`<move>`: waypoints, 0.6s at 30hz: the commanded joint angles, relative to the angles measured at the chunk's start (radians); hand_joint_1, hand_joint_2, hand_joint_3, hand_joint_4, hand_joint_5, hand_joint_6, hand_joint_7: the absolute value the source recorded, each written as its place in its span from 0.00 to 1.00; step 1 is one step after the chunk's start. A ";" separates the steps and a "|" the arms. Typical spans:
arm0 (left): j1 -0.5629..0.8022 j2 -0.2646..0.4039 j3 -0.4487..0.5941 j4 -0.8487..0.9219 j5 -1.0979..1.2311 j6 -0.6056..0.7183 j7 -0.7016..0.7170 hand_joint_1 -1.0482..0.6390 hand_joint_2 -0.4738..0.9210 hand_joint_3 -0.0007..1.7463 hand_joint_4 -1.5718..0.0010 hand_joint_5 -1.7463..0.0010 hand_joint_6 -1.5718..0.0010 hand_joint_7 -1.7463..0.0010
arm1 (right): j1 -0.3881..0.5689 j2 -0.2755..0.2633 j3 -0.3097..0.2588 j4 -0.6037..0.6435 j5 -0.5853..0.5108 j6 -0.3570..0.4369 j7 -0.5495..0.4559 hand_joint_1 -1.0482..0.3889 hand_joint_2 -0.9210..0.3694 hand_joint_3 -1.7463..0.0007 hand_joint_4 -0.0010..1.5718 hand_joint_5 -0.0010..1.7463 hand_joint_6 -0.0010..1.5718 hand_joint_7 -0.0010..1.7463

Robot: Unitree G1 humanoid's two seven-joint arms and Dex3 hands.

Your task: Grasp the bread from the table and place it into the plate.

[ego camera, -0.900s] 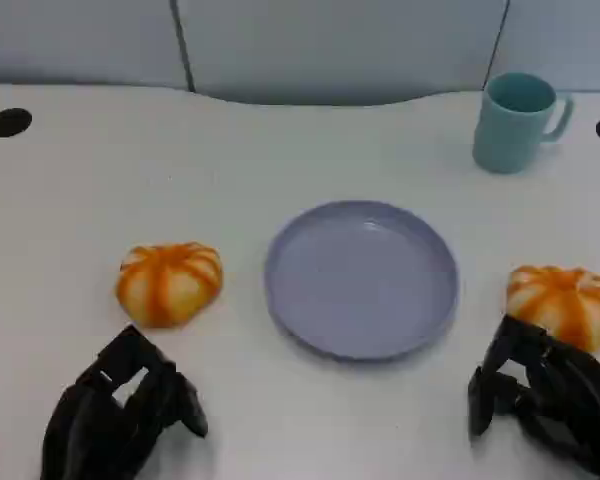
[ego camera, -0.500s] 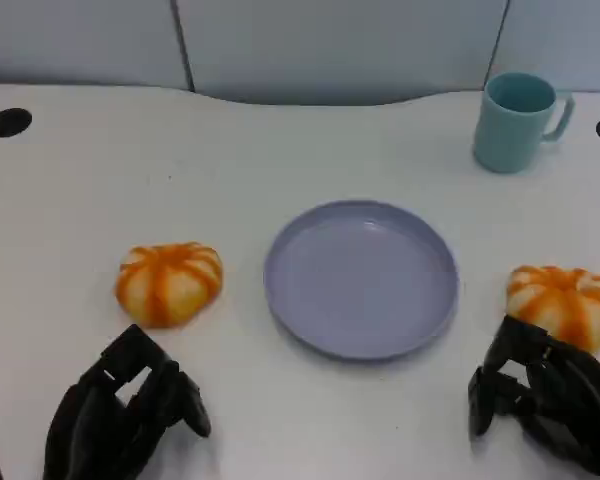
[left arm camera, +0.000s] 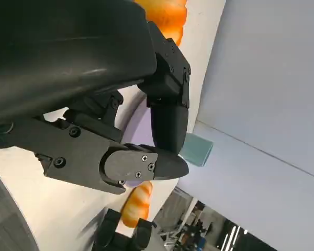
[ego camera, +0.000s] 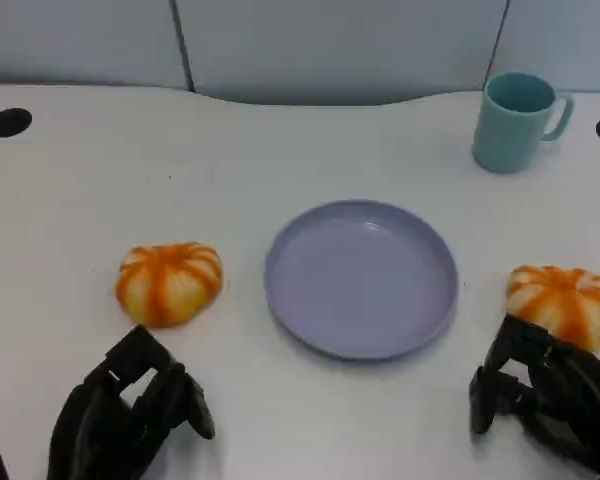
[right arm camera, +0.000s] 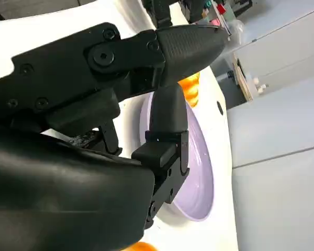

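Bread comes in two pieces: a round orange-and-white striped bread roll [ego camera: 169,283] at nine o'clock of the plate, and a second orange-and-white striped bread roll [ego camera: 564,303] at three o'clock of it. Both lie on the white table [ego camera: 100,190], neither lifted. Between them sits the round lavender plastic plate [ego camera: 361,278], with nothing in it.

At seven o'clock the black left hand [ego camera: 130,412] hovers just short of the first roll, fingers nearly closed and holding nothing. At five o'clock the black right hand [ego camera: 545,395] sits right against the near edge of the second roll, fingers nearly closed around nothing; whether a fingertip touches the roll I cannot tell.

At one o'clock of the plate, well apart, stands a teal ceramic mug [ego camera: 517,120].

Risks, as I judge them: the rolls look soft and domed, so a shallow pinch could let one squirt out or roll away; a hand coming in low may shove the roll forward rather than close round it. A careless swing could also nudge the plate's rim.

No brand, label or writing is readable anywhere.
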 commanded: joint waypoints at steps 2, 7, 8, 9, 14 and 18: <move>0.006 0.010 0.008 -0.012 0.014 -0.014 0.019 0.32 1.00 0.18 0.49 0.00 0.64 0.00 | 0.013 -0.012 -0.011 0.028 -0.003 0.011 -0.004 0.35 0.00 0.87 0.44 1.00 0.36 0.88; 0.000 0.024 0.007 -0.011 0.057 -0.056 0.035 0.31 1.00 0.17 0.50 0.00 0.66 0.00 | 0.014 -0.008 -0.005 0.023 -0.013 0.010 -0.022 0.35 0.00 0.87 0.44 1.00 0.36 0.89; -0.002 0.038 0.003 -0.015 0.094 -0.111 0.041 0.31 1.00 0.17 0.50 0.00 0.66 0.00 | 0.011 -0.004 -0.004 0.026 -0.010 0.015 -0.021 0.34 0.00 0.87 0.44 1.00 0.36 0.89; -0.002 0.050 -0.002 -0.019 0.136 -0.167 0.051 0.30 1.00 0.16 0.60 0.00 0.68 0.11 | 0.008 0.001 -0.002 0.028 -0.010 0.018 -0.022 0.35 0.00 0.88 0.44 1.00 0.36 0.89; -0.008 0.092 -0.024 -0.030 0.271 -0.362 0.089 0.31 1.00 0.11 0.67 0.27 0.65 0.57 | 0.002 0.011 0.001 0.038 -0.012 0.006 -0.024 0.35 0.00 0.87 0.44 0.99 0.36 0.89; -0.004 0.129 -0.049 -0.050 0.403 -0.482 0.170 0.30 1.00 0.08 0.67 0.55 0.65 0.89 | -0.007 0.015 -0.006 0.056 0.000 -0.002 -0.010 0.36 0.00 0.85 0.44 0.99 0.36 0.89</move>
